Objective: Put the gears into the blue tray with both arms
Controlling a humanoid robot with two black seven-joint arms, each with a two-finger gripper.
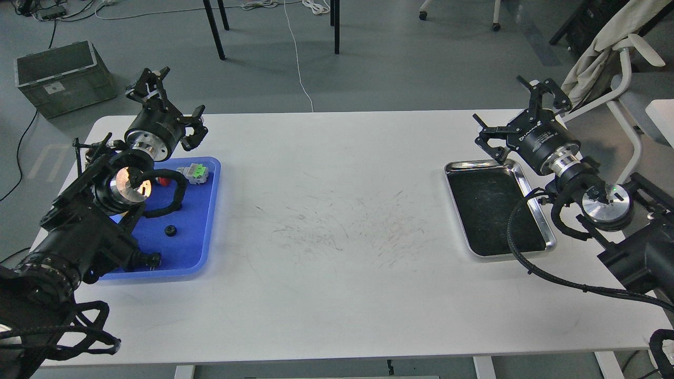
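Observation:
The blue tray lies at the table's left, its left half hidden under my left arm. One small black gear rests on the tray floor, clear of the arm. A second gear cannot be made out under the arm's cable. My left gripper hovers above the tray's far edge, open, with nothing between its fingers. My right gripper hangs open and empty just beyond the far rim of the steel tray.
In the blue tray lie a grey switch with a green cap, a red cap partly covered, and a black switch. A green crate stands on the floor at back left, a chair at right.

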